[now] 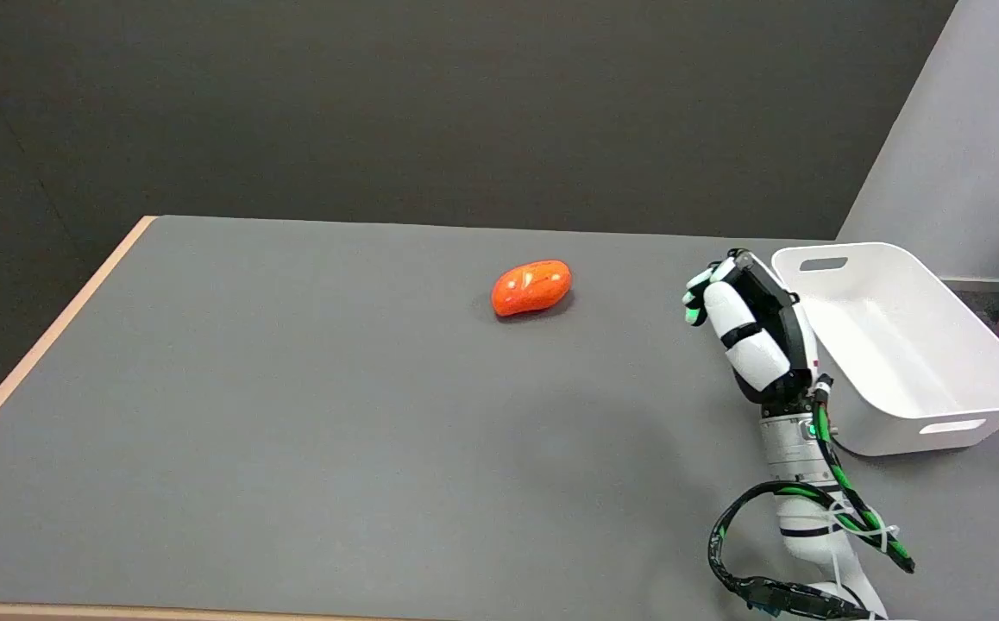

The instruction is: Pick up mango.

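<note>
Head view showed the mango lying on its side on the grey table, toward the far middle, with nothing touching it. The right hand was raised above the table's right part, well apart from the mango and just beside a white bin (the bin stood at the table's right edge, a slot handle in each short end). It held nothing; its fingers pointed up and leaned toward the mango, loosely curved and apart rather than closed. Green-and-black cable looped below the wrist. Part of a person showed at the picture's right edge, beyond the bin.
</note>
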